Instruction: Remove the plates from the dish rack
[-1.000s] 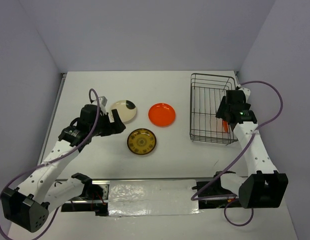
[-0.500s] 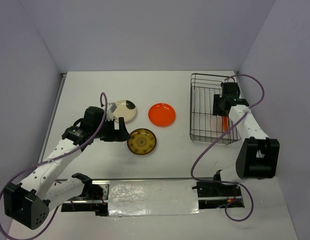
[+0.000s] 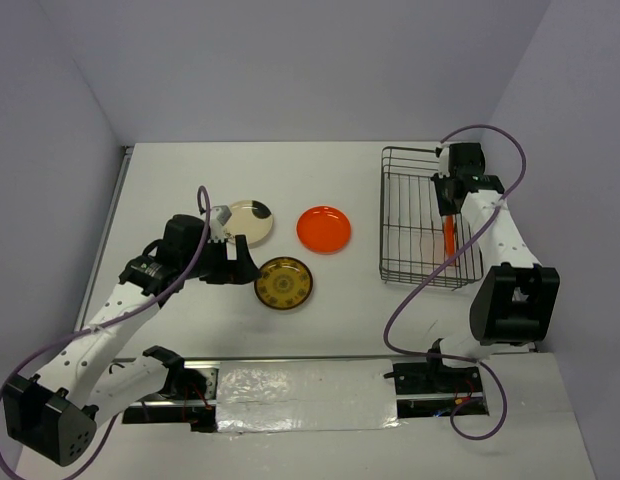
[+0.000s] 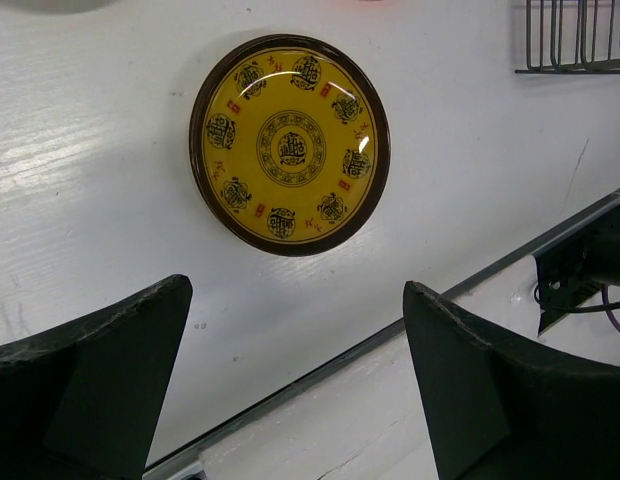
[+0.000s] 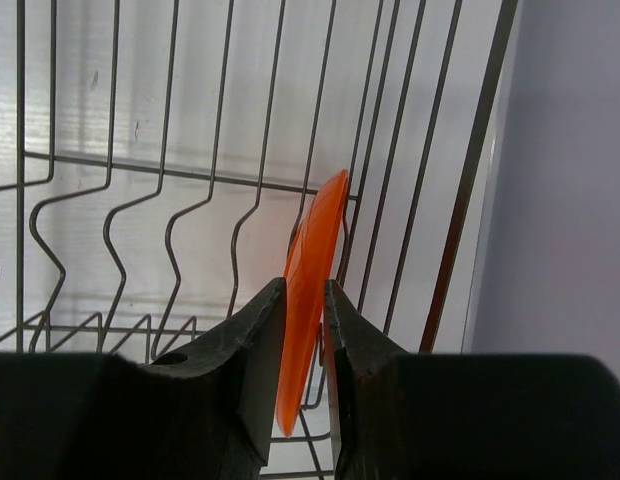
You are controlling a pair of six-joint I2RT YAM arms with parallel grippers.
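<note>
The right gripper (image 5: 302, 300), now farther over the dish rack (image 3: 405, 170), is closing around its one remaining orange plate (image 5: 320, 230); three plates (image 3: 282, 283) are lying near the wide-open, empty left gripper (image 4: 295, 330).

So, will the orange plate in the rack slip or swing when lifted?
The orange plate looks rigid and glossy, so it may slip in the right pincer, which is still closing around it. Standing on edge between the wires of the dish rack, it could catch them if tilted.

right gripper (image 5: 303, 300): closing around orange plate (image 5: 315, 260) in dish rack (image 3: 382, 215) | left gripper (image 3: 242, 268): shifted toward yellow plate (image 4: 290, 145)
</note>
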